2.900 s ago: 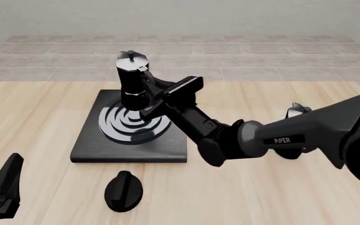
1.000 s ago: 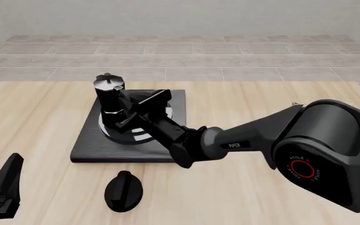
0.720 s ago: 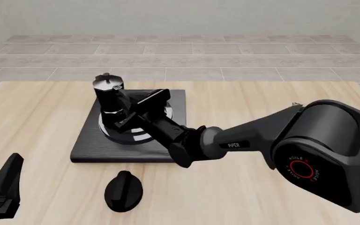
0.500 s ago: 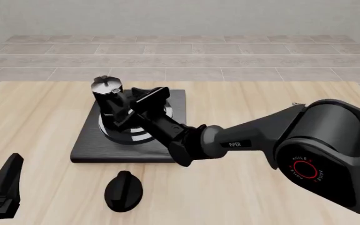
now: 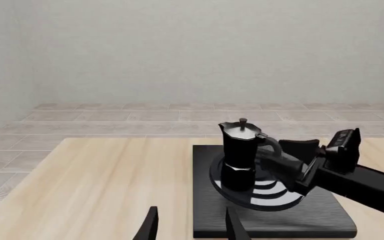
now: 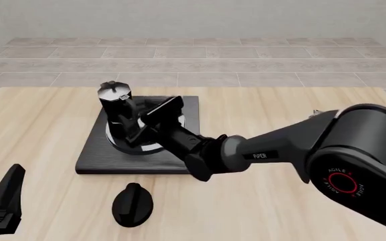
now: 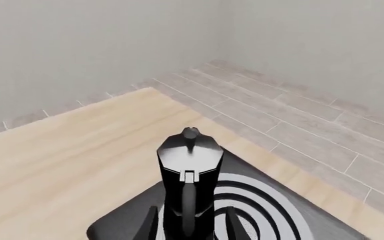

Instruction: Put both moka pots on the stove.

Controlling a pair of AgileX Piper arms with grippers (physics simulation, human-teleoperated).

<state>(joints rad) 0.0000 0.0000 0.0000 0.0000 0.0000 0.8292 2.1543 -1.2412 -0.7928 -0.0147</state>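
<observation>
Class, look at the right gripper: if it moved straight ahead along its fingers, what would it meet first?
Most likely the moka pot on the stove: its handle sits between the open fingers of the right gripper, though whether they already touch it is unclear.

Through the right wrist camera I saw one moka pot (image 7: 190, 185) standing upright on the stove (image 7: 272, 220), its handle facing the lens and its silvery lid with the small knob on top. The right gripper (image 7: 188, 225) sat close behind it — jaws spread, one finger on either side of the pot's lower body. Silver burner rings curved beside the base, and pale wooden table (image 7: 65, 160) stretched beyond.
</observation>
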